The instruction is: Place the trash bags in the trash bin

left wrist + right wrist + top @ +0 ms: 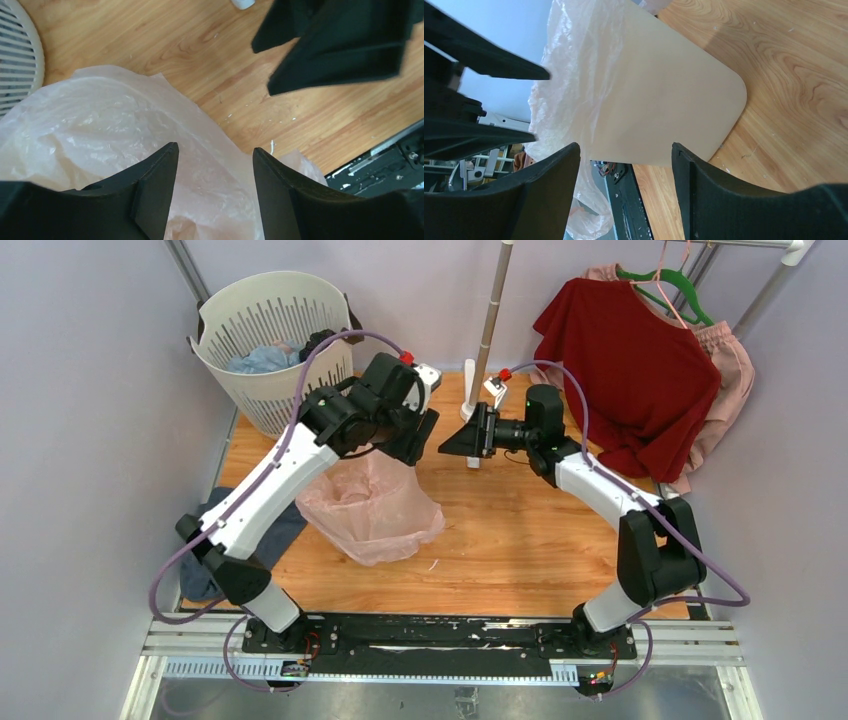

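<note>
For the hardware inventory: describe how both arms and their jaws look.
The left arm and right arm match: white shell links between chunky black joints, black bases. A purple cable loops along each, and a small red cap sits near each wrist. Jaws are matte black, flat, wedge-shaped plates.

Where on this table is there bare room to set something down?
Bare wood of the table lies between the pink trash bag and the right arm, up to the front rail. Crowded: back left by the white basket, and back right under the red shirt.
</note>
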{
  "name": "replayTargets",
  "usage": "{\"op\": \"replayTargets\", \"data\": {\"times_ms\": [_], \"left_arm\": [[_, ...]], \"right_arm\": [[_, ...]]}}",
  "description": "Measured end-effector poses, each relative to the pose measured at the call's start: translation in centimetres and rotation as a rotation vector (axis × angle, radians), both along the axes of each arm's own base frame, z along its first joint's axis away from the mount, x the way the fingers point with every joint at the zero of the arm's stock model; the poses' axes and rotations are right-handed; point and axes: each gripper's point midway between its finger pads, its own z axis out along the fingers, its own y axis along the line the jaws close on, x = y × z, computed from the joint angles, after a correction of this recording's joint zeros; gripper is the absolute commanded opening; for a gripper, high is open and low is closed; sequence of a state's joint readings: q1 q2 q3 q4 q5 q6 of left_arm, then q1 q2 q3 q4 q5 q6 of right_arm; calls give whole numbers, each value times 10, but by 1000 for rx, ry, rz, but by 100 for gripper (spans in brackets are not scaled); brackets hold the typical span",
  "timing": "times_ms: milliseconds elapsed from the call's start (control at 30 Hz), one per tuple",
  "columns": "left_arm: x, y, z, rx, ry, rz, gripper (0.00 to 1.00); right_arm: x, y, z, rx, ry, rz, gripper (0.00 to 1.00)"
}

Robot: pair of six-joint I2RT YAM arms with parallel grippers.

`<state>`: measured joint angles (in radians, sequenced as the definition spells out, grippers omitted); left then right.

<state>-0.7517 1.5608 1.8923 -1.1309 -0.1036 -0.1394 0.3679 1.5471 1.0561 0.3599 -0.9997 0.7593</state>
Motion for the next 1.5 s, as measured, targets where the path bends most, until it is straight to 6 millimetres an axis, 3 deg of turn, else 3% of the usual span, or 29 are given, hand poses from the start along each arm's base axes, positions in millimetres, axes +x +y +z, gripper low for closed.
{"op": "replayTargets", "data": {"times_ms": [167,500,900,967,1067,1300,1500], "left_arm": [[14,-1,-28,46,64,58,60],[14,7,-17,24,40,124,57],[6,6,-34,75,56,162,55],[7,4,-38,85,60,165,50],[11,1,-48,107,74,173,35],[15,-8,-60,128,97,172,15],[6,-16,-62,136,113,100,7]], "right_arm": [[-2,-7,0,-19,2,-14,72],[-2,-15,3,-25,-7,-22,72],[-5,-25,1,-22,1,-26,72],[-7,-27,1,-22,2,-26,72],[-6,-31,2,-20,0,-34,72],[-6,-38,3,-17,-2,-43,71],[-5,-44,-3,-21,11,-58,71]]}}
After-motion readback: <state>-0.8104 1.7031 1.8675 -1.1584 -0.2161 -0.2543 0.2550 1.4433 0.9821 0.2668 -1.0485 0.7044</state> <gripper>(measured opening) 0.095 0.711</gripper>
